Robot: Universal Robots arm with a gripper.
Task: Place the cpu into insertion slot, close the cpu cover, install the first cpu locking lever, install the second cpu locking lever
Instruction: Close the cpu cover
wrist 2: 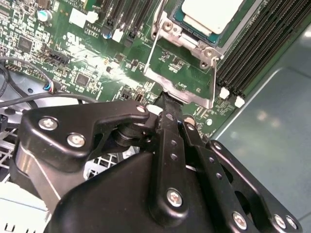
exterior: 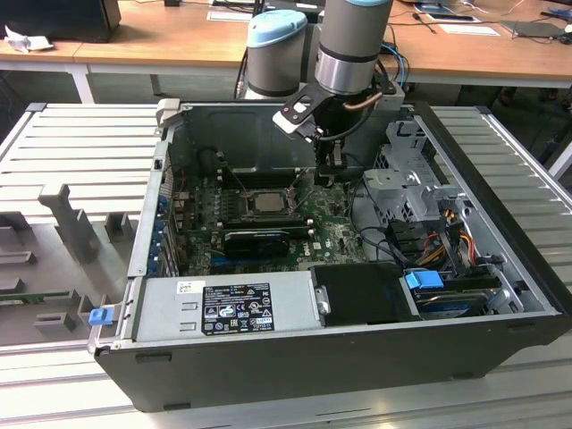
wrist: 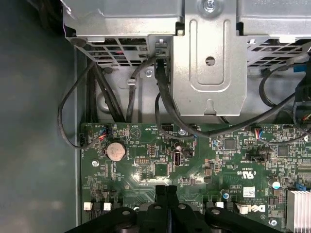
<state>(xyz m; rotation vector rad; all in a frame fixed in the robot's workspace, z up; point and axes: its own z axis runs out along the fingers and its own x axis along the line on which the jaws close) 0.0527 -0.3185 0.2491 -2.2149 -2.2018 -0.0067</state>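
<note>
Exterior view: a ribbed metal table (exterior: 71,134) carries an open computer case (exterior: 357,357), its side panel off and its walls forming a rim around the work area. The robot arm (exterior: 353,45) enters from the upper centre of the frame and reaches down between the case's rear wall and the drive cage (exterior: 407,179) on the exterior view's right, with little room on the cage side. A power supply (exterior: 223,304) closes off the near edge. The green board (exterior: 331,234) lies open in the middle.

The insertion slot (exterior: 241,201) sits at the centre of the frame, just to the exterior view's left of the gripper (exterior: 332,165). The cpu (exterior: 265,203) is seated in it, pale and flat.

In the second wrist view the cpu cover (wrist 2: 194,42) stands open beside the chip, tilted up toward the gripper, with long black memory slots (wrist 2: 248,53) close alongside. The gripper's fingers are drawn together with no gap. Their tip meets a thin metal edge beside the socket, though whether it pinches that edge cannot be told.

In the first wrist view, black cables (wrist: 73,111) loop near the board's edge under the cage.
</note>
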